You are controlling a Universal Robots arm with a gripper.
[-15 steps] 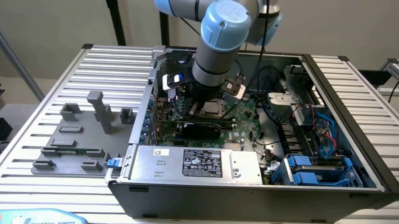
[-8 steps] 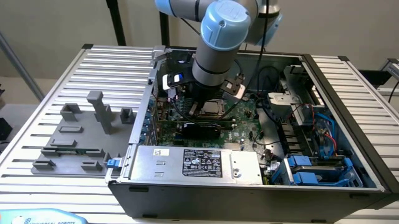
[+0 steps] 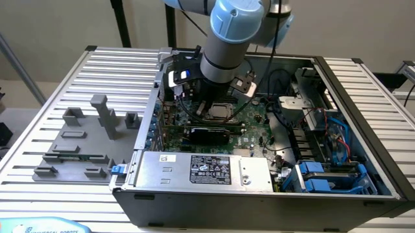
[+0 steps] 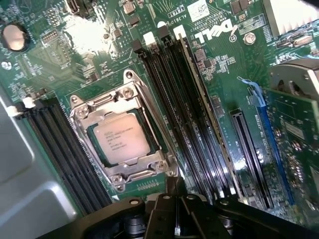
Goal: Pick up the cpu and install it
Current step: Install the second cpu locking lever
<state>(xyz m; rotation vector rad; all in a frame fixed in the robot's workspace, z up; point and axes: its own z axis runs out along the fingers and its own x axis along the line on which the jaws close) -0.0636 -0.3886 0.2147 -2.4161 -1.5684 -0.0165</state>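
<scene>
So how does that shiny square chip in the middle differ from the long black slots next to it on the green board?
The cpu is a pale silver square with printed text; the memory slots are long, narrow and black. The cpu sits inside a metal socket frame, while the memory slots stand bare, except for one with a memory module plugged into it. There is one cpu, but several slots run side by side. Both sit on the same green motherboard.

Pretty even, soft room light overall. Wrist view has a blown-out glare patch on the motherboard (image 4: 89, 37), and everything's slightly blurry.
</scene>
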